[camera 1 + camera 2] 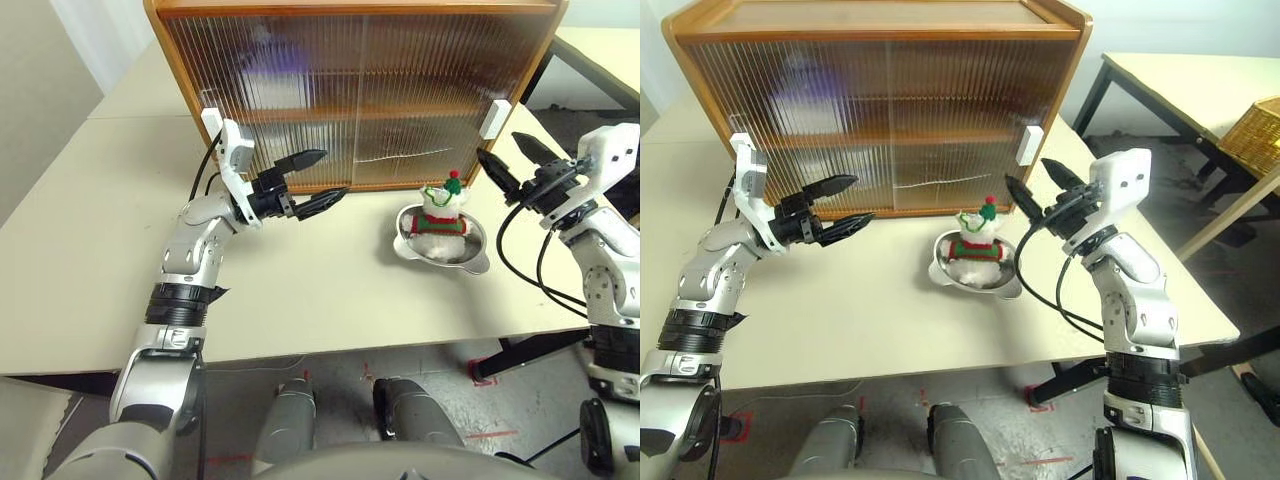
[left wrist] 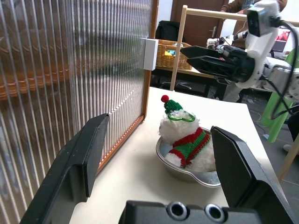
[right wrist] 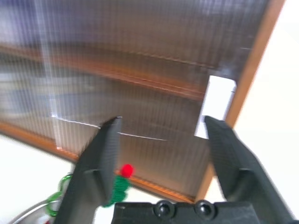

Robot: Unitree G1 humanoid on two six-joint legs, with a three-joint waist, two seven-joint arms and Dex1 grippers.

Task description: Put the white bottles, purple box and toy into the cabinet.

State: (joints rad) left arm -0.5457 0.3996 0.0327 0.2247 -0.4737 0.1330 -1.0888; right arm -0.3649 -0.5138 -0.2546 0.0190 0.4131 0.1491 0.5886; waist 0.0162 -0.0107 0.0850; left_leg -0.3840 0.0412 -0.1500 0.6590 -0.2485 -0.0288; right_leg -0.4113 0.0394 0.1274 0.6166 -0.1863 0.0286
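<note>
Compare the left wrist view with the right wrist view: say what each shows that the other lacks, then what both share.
Left wrist view alone: the whole toy sitting in the steel bowl, the right gripper open in the air, and a wicker basket behind. Right wrist view alone: the cabinet's ribbed door seen from the front. Both: the cabinet, its white handle and the toy's hat.

Toy [image 1: 443, 211] in bowl [image 1: 474, 252]

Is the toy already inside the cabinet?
No. The toy sits in a steel bowl on the table, in front of the cabinet, whose sliding doors are shut.
</note>
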